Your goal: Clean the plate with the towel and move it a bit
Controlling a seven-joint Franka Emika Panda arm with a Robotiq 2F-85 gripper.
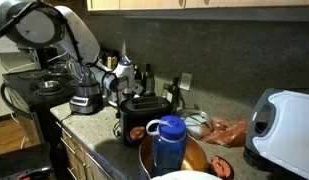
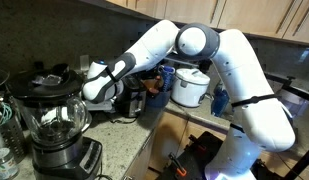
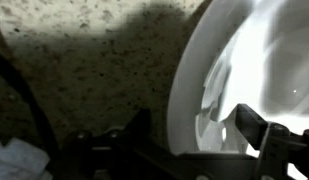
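In the wrist view a white plate (image 3: 244, 70) lies on the speckled counter and fills the right side. My gripper (image 3: 191, 128) is open. Its dark fingers straddle the plate's near rim, one outside on the counter and one over the plate's inside, with a gap visible beside the outer finger. A bit of white towel (image 3: 14, 160) shows at the bottom left corner, apart from the plate. In both exterior views the arm's wrist (image 1: 118, 78) (image 2: 102, 80) reaches down at the back of the counter. There the plate and towel are mostly hidden.
A blender (image 1: 84, 96) (image 2: 54, 125) stands beside the arm. A black toaster (image 1: 144, 112) stands in front of the wrist. A blue bottle (image 1: 170, 142), an orange bowl (image 1: 199, 158) and a white cooker (image 1: 284, 122) (image 2: 191, 86) crowd the counter. The backsplash wall is close behind.
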